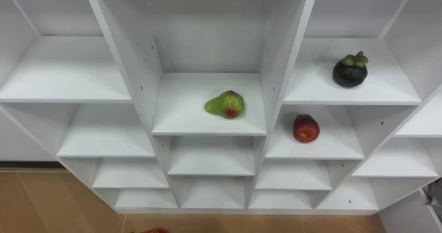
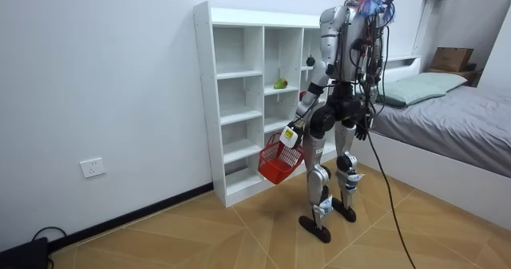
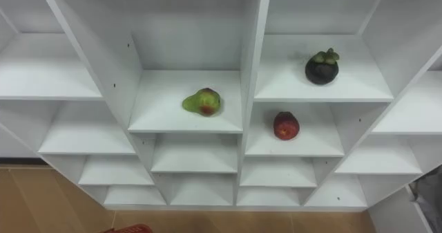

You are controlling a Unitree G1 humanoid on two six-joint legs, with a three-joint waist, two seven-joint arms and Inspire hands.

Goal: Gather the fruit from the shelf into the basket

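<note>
White wall (image 2: 104,77), wooden floor (image 2: 200,241), grey bed (image 2: 467,117)

Wall (image 2: 96,69): white, bare | socket (image 2: 93,168): low on it, above dark skirting (image 2: 144,212) | floor (image 2: 200,239): wood boards | bed (image 2: 471,117): grey cover, room view's right | pillow (image 2: 415,85): pale, at its head | cardboard box (image 2: 451,59): beyond the pillow (contents not visible)

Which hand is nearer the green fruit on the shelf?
Left. The left hand, holding the red basket, hangs below the green fruit, close to the shelf front. The right hand hangs by the hip, on the side away from the shelf.
</note>
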